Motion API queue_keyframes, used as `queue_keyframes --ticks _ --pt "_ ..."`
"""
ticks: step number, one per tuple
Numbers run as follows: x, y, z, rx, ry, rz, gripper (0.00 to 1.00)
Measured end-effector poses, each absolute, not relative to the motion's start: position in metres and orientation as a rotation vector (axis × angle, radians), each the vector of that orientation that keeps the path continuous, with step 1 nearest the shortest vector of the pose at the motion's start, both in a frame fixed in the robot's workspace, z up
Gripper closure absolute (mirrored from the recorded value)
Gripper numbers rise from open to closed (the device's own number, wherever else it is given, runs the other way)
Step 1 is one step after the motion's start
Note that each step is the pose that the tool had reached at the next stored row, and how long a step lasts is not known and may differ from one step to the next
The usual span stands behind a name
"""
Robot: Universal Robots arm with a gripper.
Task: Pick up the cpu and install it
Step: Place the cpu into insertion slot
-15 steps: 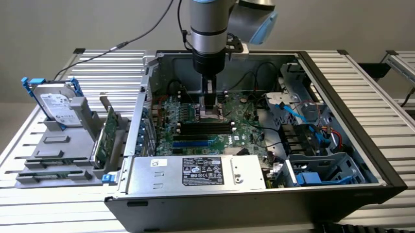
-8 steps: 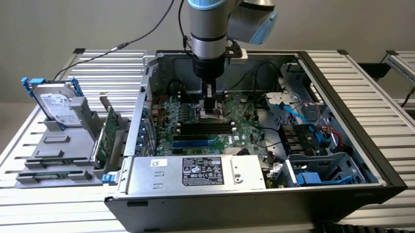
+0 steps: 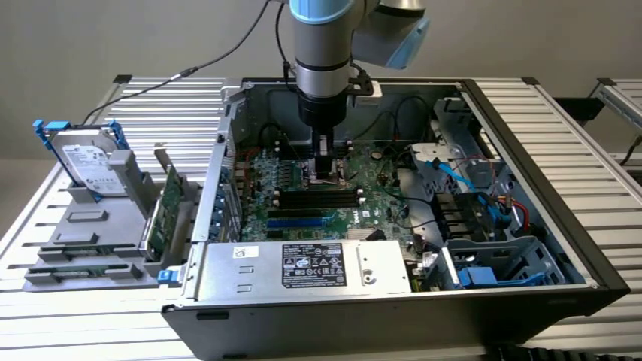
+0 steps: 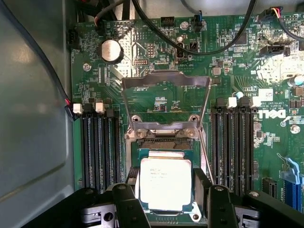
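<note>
The cpu (image 4: 165, 183), a flat square chip with a silver-grey top and printed text, is held level just above the motherboard socket (image 4: 164, 142), just below the raised load plate (image 4: 166, 95). My gripper (image 4: 166, 187) straddles it, and the black fingers (image 4: 127, 202) press against its two opposite edges, so the jaws are shut on the chip. In the exterior view the gripper (image 3: 323, 177) points straight down, deep inside the open computer case (image 3: 522, 150), over the middle of the green motherboard (image 3: 377, 199).
Black memory slots (image 4: 97, 147) flank the socket on both sides, and black cables (image 4: 190, 45) arc over the board. A power supply (image 3: 301, 267) and blue drive cage (image 3: 497, 263) fill the case front. A hard drive (image 3: 86, 162) and a green card (image 3: 165, 207) stand in a grey rack at the exterior view's left.
</note>
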State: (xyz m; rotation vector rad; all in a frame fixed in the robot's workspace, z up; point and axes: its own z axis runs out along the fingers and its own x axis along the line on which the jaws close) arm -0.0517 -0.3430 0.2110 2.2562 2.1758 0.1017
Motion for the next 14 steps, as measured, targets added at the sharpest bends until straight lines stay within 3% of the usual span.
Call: queue_keyframes --ticks 14 --pt "-0.0508 -0.3422 0.2037 2.264 2.167 0.101 0.46"
